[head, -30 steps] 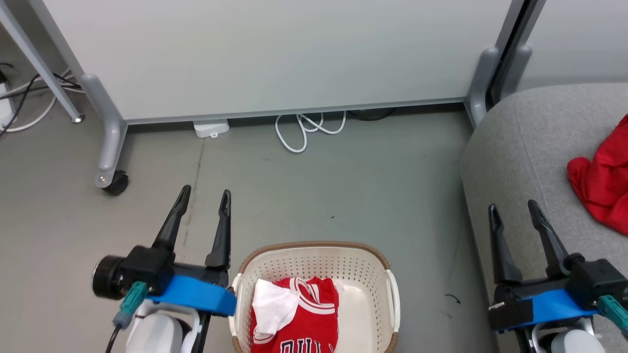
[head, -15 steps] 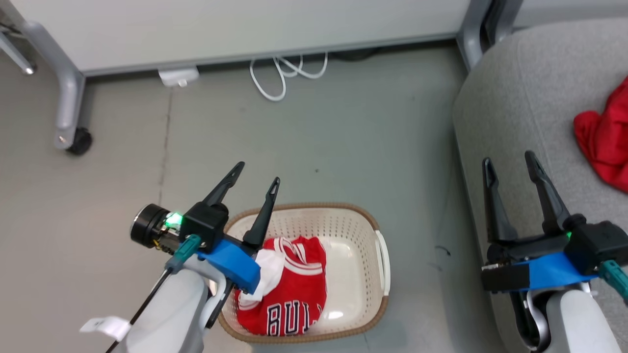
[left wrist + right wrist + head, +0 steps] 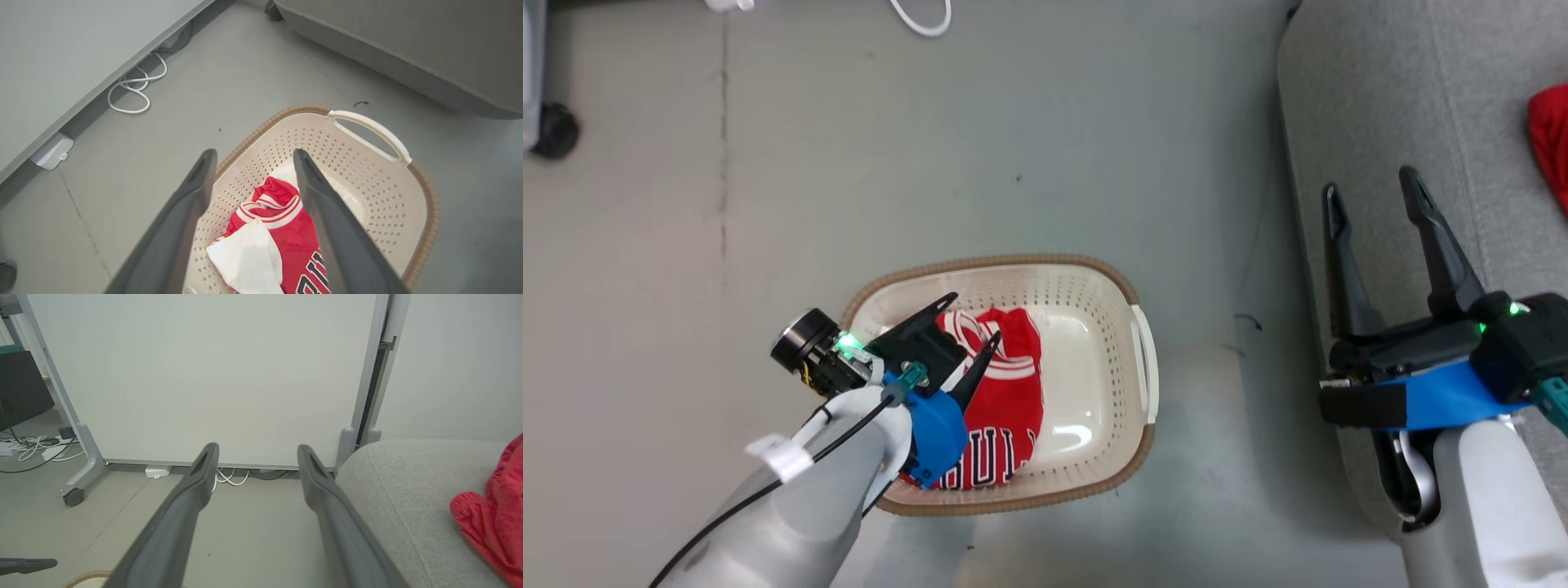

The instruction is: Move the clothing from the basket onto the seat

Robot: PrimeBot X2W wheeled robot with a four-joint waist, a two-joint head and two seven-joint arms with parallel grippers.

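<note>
The cream basket (image 3: 980, 263) with a brown rim stands on the grey floor. A red jersey (image 3: 1005, 392) with black lettering and white trim lies in its left half. My left gripper (image 3: 974, 317) is open, angled down toward the basket, still well above the jersey; the jersey (image 3: 294, 228) shows between its open fingers in the left wrist view, apart from them. My right gripper (image 3: 1370, 184) is open and empty over the left edge of the light-grey seat (image 3: 1380, 98). A second red garment (image 3: 1552, 139) lies on the seat at the far right.
A white partition panel (image 3: 204, 375) on wheeled legs stands behind the floor area, with white cables (image 3: 229, 477) under it. The basket's handle (image 3: 372, 130) faces the seat (image 3: 408, 49), with a strip of bare floor between them.
The head camera has tilted downward. My left gripper has swung right and down, from beside the basket to over the jersey inside it. The right gripper has moved a little, still open.
</note>
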